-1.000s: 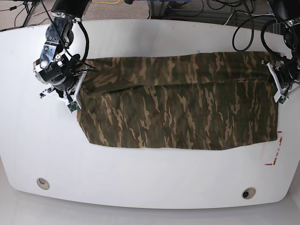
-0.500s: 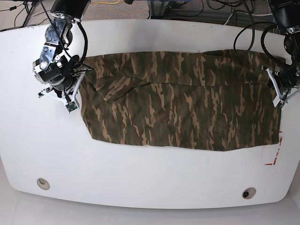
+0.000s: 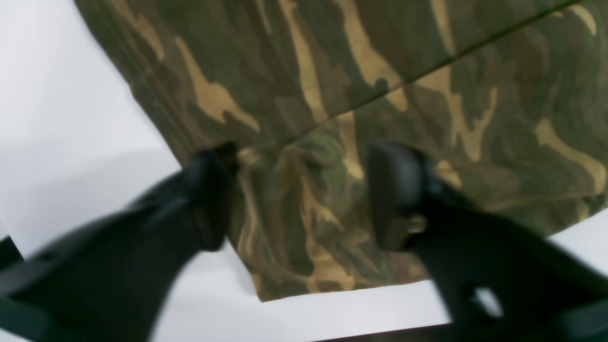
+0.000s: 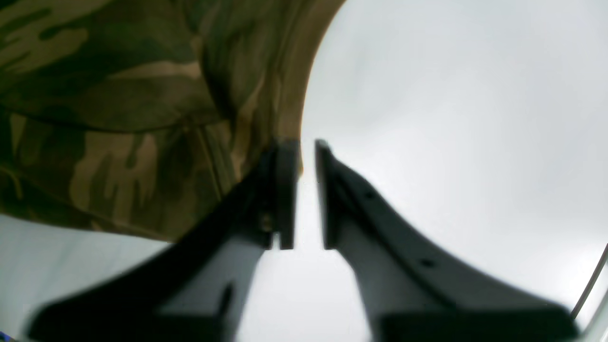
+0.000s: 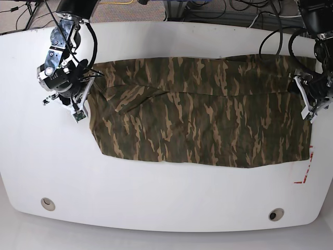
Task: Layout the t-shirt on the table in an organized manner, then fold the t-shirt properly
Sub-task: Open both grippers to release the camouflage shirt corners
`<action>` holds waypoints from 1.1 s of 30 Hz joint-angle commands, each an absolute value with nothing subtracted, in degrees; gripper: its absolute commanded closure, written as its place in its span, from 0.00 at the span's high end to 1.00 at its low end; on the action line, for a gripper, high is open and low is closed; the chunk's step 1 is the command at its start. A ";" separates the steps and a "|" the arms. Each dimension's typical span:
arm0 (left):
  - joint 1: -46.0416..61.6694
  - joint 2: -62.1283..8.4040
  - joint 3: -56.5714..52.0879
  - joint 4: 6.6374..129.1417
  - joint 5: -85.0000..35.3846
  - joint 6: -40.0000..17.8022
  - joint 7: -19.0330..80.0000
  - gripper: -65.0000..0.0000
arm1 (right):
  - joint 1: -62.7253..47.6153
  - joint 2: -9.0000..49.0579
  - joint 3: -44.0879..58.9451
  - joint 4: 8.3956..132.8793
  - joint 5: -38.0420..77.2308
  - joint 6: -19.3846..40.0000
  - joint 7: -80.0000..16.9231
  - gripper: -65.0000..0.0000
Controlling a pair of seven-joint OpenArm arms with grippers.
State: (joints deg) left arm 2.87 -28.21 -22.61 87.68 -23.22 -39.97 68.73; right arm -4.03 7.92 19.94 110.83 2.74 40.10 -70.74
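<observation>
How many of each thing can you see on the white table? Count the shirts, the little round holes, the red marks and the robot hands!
Shirts: 1, the t-shirt
Round holes: 2
Red marks: 1
Robot hands: 2, the left gripper and the right gripper
Total: 6, all on the table

A glossy white table [image 5: 166, 203] with rounded edges carries a camouflage t-shirt [image 5: 208, 117] spread wide from 9 to 3 o'clock. Two round grommets [image 5: 48, 203] sit at 7 and 5 o'clock, and a red mark [image 5: 307, 167] lies at 4 o'clock
</observation>
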 commanded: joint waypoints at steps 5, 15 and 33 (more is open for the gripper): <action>0.04 -30.46 -26.07 88.66 -17.19 -40.00 68.26 0.71 | -5.14 8.22 21.23 113.89 3.30 40.00 -70.02 0.57; -1.19 -30.64 -34.59 91.56 -11.74 -40.00 68.26 0.71 | -6.90 2.68 28.44 114.51 3.30 40.00 -70.02 0.60; 2.86 -27.74 -41.54 99.65 -11.91 -40.00 68.53 0.71 | -10.33 -1.01 29.85 110.02 3.38 40.00 -69.67 0.60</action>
State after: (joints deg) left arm 3.64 -26.68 -40.60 97.80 -10.98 -39.97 69.76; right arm -10.70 -1.45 29.65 110.04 3.22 40.07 -70.52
